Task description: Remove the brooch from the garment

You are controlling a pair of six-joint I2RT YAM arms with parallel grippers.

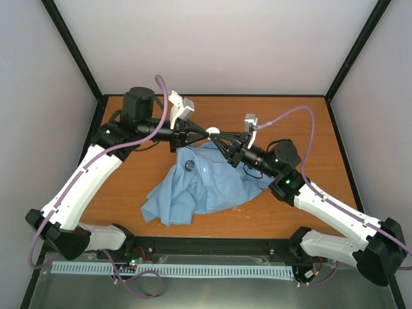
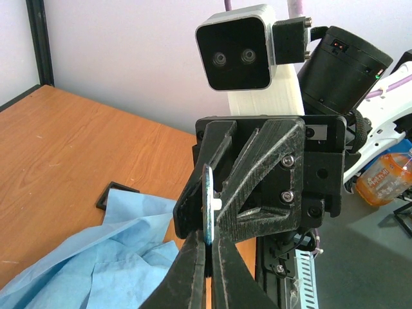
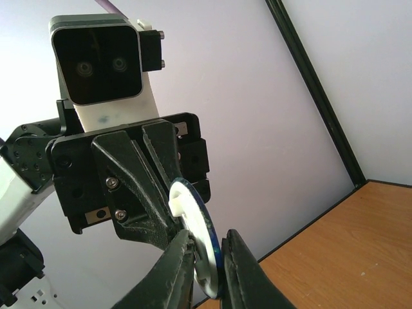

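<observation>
Closest to the left wrist camera, the two dark fingers of the left end effector (image 2: 207, 254) are pressed together on the lower edge of a thin disc. I take this to be the brooch (image 2: 209, 206). It shows edge-on, grey-blue with a small white nub on one side. From the opposite direction, the right end effector (image 3: 209, 257) also has its fingers around the same disc, but not yet clamped on it. Its own wrist camera shows the disc's white back and dark blue rim between nearly closed fingers.

From overhead, the two arms meet tip to tip above the far part of the wooden bench (image 1: 283, 206), with the disc as a small pale spot between them. It appears to be held in the air, clear of the fabric.

Below the arms, the garment (image 1: 199, 183), a light blue shirt, lies crumpled on the bench in a loose heap. No cloth hangs from the disc in either wrist view.

One doubt remains. A dark round mark (image 1: 190, 166) sits on the upper left of the shirt, and it is too small to say whether it is a second pin, part of the brooch, or a printed badge.

If the held disc is the whole brooch, the removal itself looks done. What seems left is for an end effector to set the disc down away from the shirt.
</observation>
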